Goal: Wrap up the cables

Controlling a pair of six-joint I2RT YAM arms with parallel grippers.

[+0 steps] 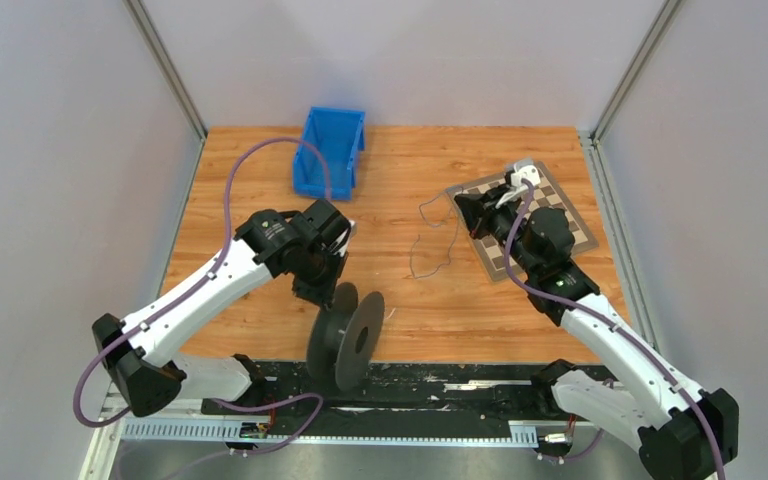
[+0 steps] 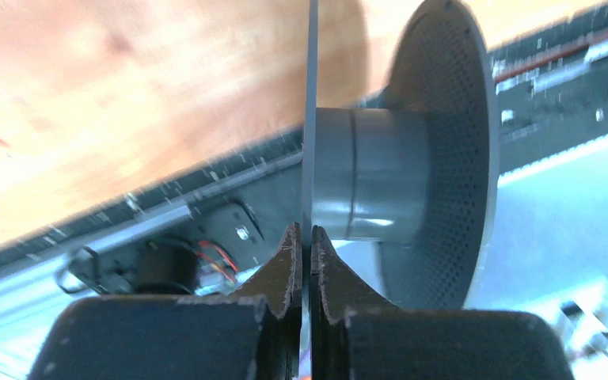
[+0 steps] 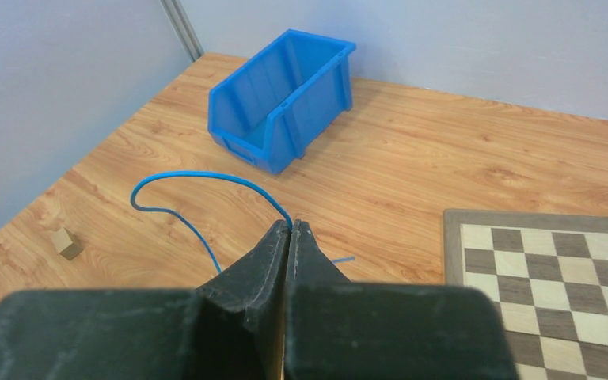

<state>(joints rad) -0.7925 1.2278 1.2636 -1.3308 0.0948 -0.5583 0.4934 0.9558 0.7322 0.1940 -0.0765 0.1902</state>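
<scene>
The cable [image 1: 456,240] is a thin blue-grey wire curling loosely in the air over the wooden table, left of the chessboard. In the right wrist view the cable [image 3: 198,175] arcs away from my right gripper [image 3: 290,225], which is shut on its end. From above, the right gripper [image 1: 465,208] sits at the chessboard's left edge. A dark spool [image 1: 345,338] is held in the air over the table's near edge. My left gripper [image 2: 306,237] is shut on the spool's thin flange [image 2: 309,119], seen edge-on, with the hub [image 2: 372,186] and the perforated far flange beyond. From above, the left gripper [image 1: 326,292] is just over the spool.
A blue bin [image 1: 330,150] stands at the back left, also in the right wrist view as the bin [image 3: 285,95]. A chessboard [image 1: 570,215] lies at the right under the right arm. A small wooden cube [image 3: 66,242] rests on the table left of the cable.
</scene>
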